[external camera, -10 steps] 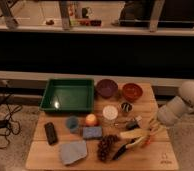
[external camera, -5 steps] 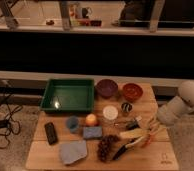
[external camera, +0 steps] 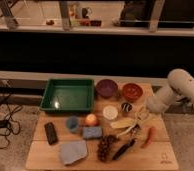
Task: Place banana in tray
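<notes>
My gripper (external camera: pixel 140 117) is on the right side of the light wooden table (external camera: pixel 155 157). Its fingers are pressed together at the right end of the pale yellow curved banana (external camera: pixel 121 123), and they seem to touch it. The shallow dark-green rectangular plastic tray (external camera: pixel 67 96) stands at the far left, well apart.

Pincer (external camera: pixel 140 118) at banana (external camera: pixel 121 123), right of tray (external camera: pixel 67 95).

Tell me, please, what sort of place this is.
Probably an indoor robot test area, perhaps in an office: a wooden table set with props such as the tray and purple bowl, cables on the floor, and the end effector holding the banana above the table.
</notes>
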`<move>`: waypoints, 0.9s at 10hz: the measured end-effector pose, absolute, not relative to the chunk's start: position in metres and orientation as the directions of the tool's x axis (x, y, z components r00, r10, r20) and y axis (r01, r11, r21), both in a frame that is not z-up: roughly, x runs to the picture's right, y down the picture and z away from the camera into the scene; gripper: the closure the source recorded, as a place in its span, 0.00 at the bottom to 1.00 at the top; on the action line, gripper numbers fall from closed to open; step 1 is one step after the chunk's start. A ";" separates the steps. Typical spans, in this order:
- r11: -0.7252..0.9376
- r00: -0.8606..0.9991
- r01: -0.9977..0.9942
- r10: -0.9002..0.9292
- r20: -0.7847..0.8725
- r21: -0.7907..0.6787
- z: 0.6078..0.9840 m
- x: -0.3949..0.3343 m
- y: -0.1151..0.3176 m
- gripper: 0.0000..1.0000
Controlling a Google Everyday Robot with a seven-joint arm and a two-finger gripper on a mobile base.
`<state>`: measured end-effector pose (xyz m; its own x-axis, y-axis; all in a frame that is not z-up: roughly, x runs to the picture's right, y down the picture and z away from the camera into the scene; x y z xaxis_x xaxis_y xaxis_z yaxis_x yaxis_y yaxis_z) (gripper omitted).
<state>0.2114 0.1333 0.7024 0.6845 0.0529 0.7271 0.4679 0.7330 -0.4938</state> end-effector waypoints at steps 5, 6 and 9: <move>0.738 0.620 0.530 0.000 0.785 -0.418 0.710 0.137 0.096 0.97; 0.738 0.621 0.529 0.001 0.784 -0.420 0.709 0.138 0.097 0.97; 0.736 0.621 0.530 0.002 0.784 -0.422 0.709 0.139 0.098 0.97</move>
<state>0.1386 0.0978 0.7090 0.6208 0.0023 0.7840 0.5296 0.7361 -0.4215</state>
